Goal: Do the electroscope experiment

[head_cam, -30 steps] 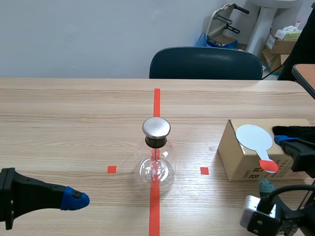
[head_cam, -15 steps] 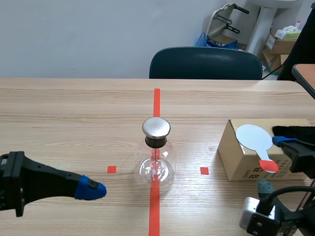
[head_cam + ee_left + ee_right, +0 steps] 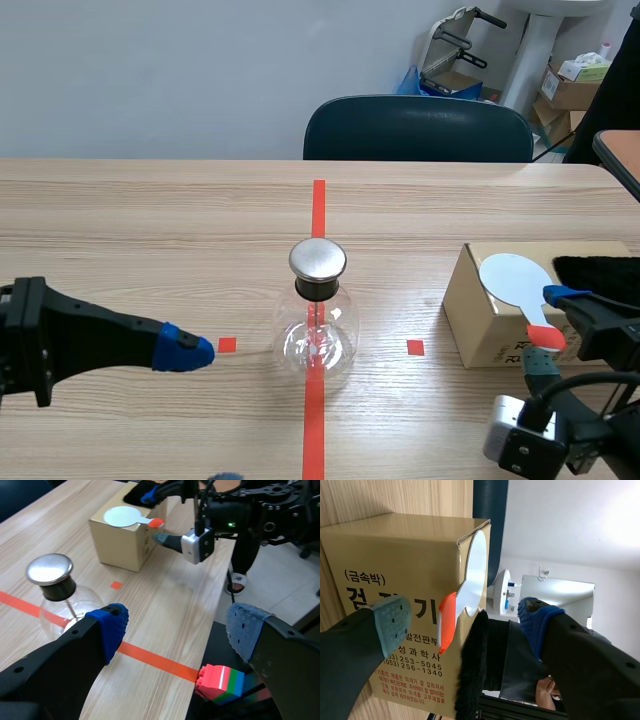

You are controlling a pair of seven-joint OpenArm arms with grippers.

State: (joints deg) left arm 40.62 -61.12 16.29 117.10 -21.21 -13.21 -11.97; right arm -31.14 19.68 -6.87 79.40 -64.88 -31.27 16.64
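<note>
Lining up on the charging tools is, I judge, the step in hand. My right gripper (image 3: 462,622) has its fingers apart on either side of the paddle (image 3: 476,565), and the orange handle (image 3: 446,622) lies in the gap, not yet pinched. The paddle rests on top of the cardboard box (image 3: 395,550), and the black fur cloth (image 3: 472,670) lies right beside the handle, also inside the gap. My left gripper (image 3: 177,630) is partly open and holds nothing. The electroscope (image 3: 55,592), a glass flask with a metal cap (image 3: 48,569), stands on the tabletop (image 3: 165,595) just ahead of one finger, outside the gap and untouched. Next, I think, I must close on the orange handle alone without catching the fur, lift the paddle clear, rub it on the fur, and bring the disc to the cap.
</note>
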